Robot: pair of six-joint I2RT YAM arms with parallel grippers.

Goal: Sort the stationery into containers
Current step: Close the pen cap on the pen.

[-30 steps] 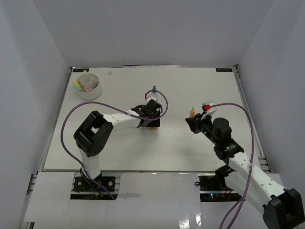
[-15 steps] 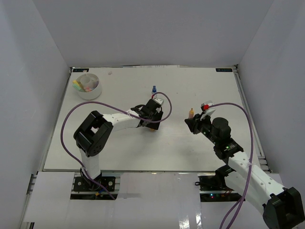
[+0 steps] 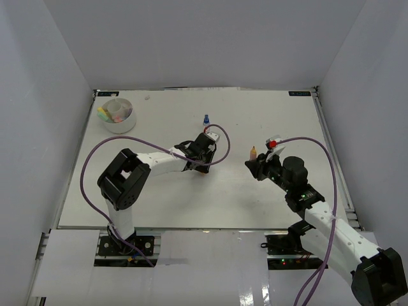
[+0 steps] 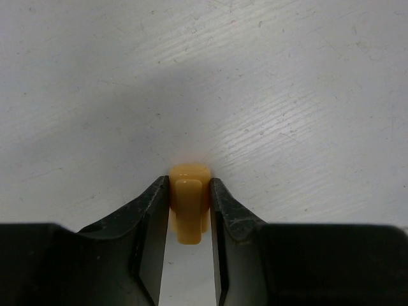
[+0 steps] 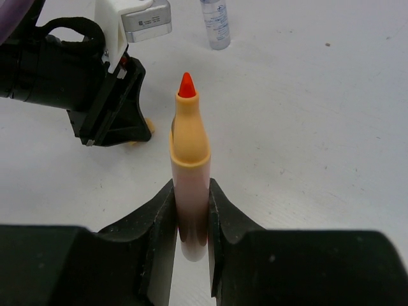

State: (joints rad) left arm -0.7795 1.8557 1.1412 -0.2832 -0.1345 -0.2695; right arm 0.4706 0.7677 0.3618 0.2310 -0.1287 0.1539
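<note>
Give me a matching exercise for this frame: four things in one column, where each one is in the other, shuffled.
Things:
1. orange cap
2. uncapped marker
3. blue-capped bottle
4. white tub

Places:
A. far left corner of the table
B. gripped in the right tool
C. standing upright, free, just beyond the left tool
D. gripped in the left tool

Pairs: 1-D, 2-B, 3-C, 4-A
</note>
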